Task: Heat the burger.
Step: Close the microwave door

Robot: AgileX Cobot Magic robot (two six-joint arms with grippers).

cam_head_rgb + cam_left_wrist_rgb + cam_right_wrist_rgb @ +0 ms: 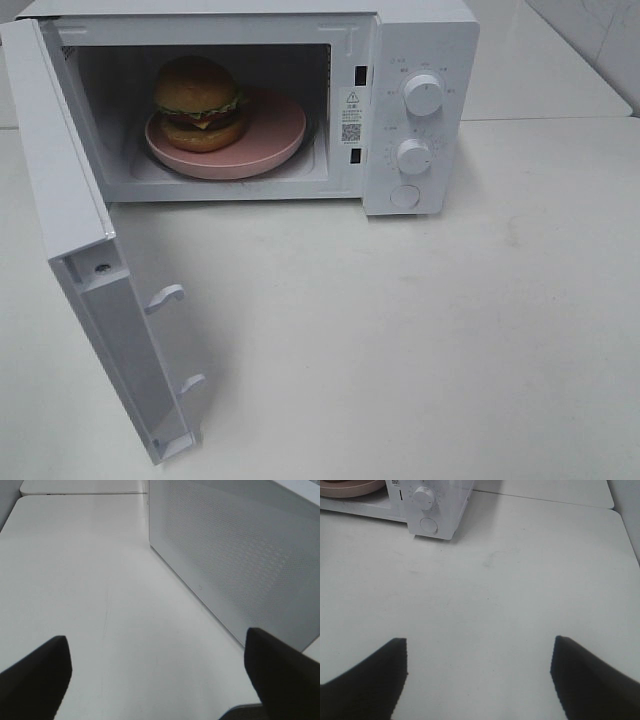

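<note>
The microwave (pixel 425 30) has a smooth white casing with plastic-looking knobs (pixel 423 94), its door (pixel 240 550) shows a finely perforated panel, the pink plate (pixel 280 130) looks smooth and matt, the burger (pixel 195 92) has a faintly sheened bun, and the white surface (pixel 400 330) is matt and lightly scuffed.

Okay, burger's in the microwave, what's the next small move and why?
Probably push the door shut with the left arm: the burger already sits on the plate inside the microwave, the door hangs wide open, and the left jaws, open and empty, face its outer side.
</note>
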